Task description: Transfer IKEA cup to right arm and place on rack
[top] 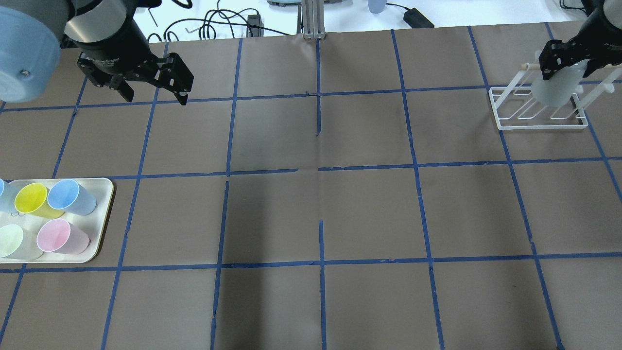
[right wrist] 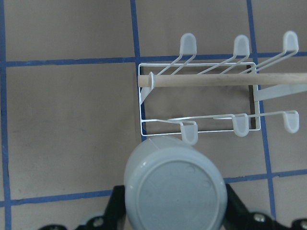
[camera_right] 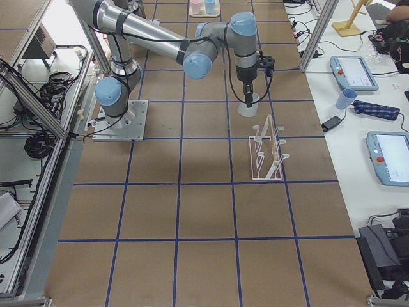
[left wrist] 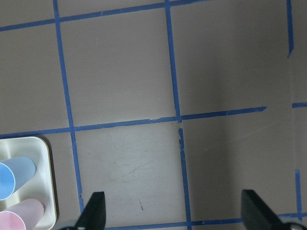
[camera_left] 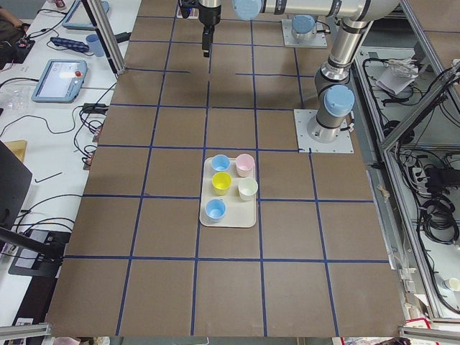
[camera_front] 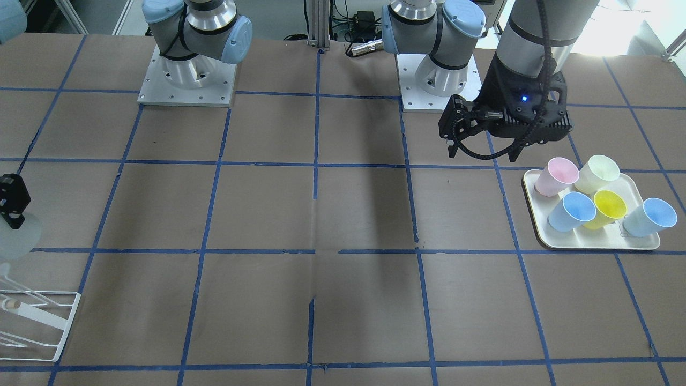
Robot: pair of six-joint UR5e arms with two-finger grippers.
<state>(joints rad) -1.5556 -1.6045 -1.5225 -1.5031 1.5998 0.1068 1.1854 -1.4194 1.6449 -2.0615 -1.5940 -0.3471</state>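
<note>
My right gripper (top: 559, 65) is shut on the IKEA cup (top: 555, 90), a pale grey tumbler held mouth-down. The cup hangs at the near edge of the white wire rack (top: 505, 121), beside its slanted pegs. In the right wrist view the cup's base (right wrist: 175, 189) fills the space between the fingers, just short of the rack (right wrist: 144, 103) and its wooden bar. The front-facing view shows the gripper (camera_front: 12, 202), cup (camera_front: 21, 238) and rack (camera_front: 48, 321) at the left edge. My left gripper (top: 154, 92) is open and empty, above the table beyond the tray.
A cream tray (top: 106, 194) at the left holds a yellow cup (top: 31, 199), a blue cup (top: 68, 194), a pink cup (top: 60, 236) and a cream-green cup (top: 12, 240), standing upright. Brown table with blue tape grid.
</note>
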